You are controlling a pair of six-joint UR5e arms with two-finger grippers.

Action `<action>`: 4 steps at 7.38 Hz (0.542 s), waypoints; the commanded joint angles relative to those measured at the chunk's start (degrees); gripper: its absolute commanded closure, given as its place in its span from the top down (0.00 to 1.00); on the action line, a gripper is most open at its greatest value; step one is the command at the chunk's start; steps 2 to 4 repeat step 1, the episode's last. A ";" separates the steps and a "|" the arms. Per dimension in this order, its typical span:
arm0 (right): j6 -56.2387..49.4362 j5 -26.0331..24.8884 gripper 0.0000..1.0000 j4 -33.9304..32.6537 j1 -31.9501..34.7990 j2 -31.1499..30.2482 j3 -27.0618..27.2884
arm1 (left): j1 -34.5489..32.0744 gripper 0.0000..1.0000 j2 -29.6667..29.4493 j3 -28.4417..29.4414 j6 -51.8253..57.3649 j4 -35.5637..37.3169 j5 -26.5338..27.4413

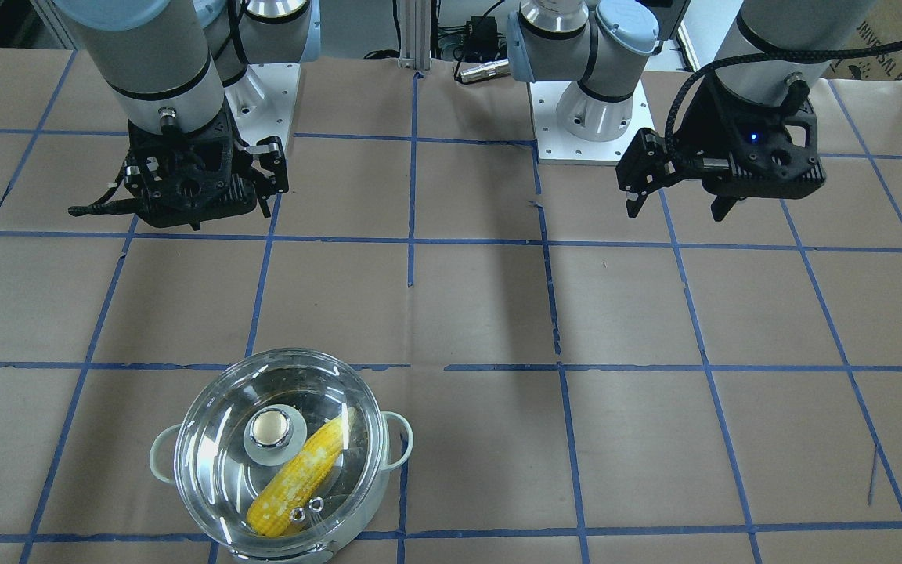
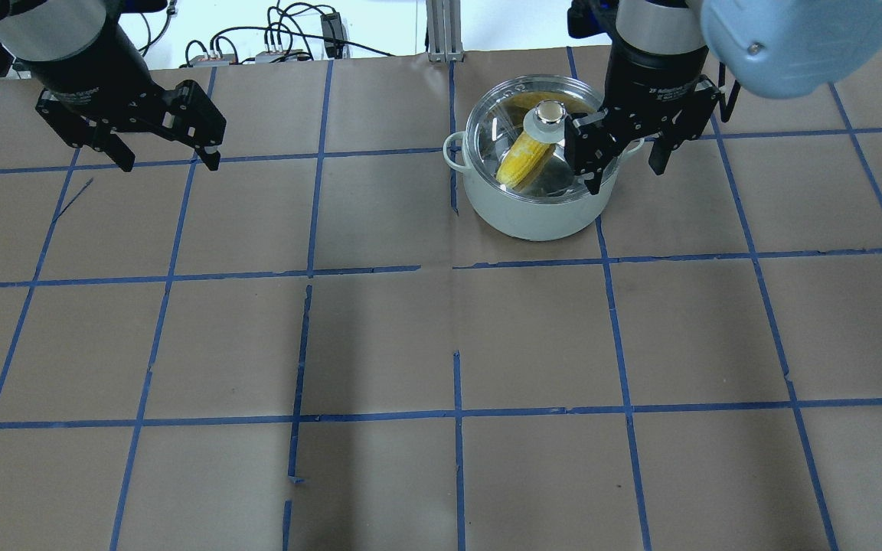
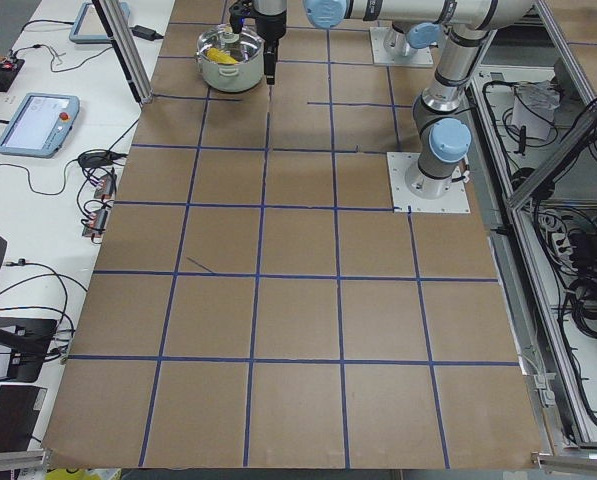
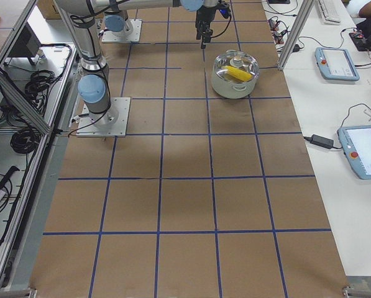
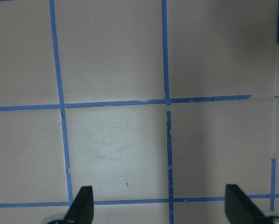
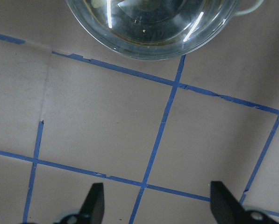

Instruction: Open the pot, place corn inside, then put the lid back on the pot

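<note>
The mint-green pot stands on the table on the robot's right side. The glass lid sits on it, knob up. The yellow corn lies inside, seen through the glass. In the front view the pot, lid and corn show near the bottom edge. My right gripper is open and empty, raised over bare table on the robot's side of the pot. The right wrist view shows its gripper with the lid at the top. My left gripper is open and empty, far from the pot.
Brown paper with a blue tape grid covers the table. The arm bases stand at the robot's edge. Tablets and cables lie on the side bench beyond the table.
</note>
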 commanded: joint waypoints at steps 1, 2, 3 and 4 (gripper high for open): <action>-0.72 -0.09 1.00 -1.02 -0.69 -0.49 -0.19 | -0.08 1.00 0.37 -0.04 -1.40 -0.52 0.00; -0.72 -0.09 1.00 -1.02 -0.69 -0.49 -0.19 | -0.08 1.00 0.37 -0.04 -1.40 -0.52 0.00; -0.72 -0.09 1.00 -1.02 -0.69 -0.49 -0.19 | -0.08 1.00 0.37 -0.04 -1.40 -0.52 0.00; -0.72 -0.09 1.00 -1.02 -0.69 -0.49 -0.19 | -0.08 1.00 0.37 -0.04 -1.40 -0.52 0.00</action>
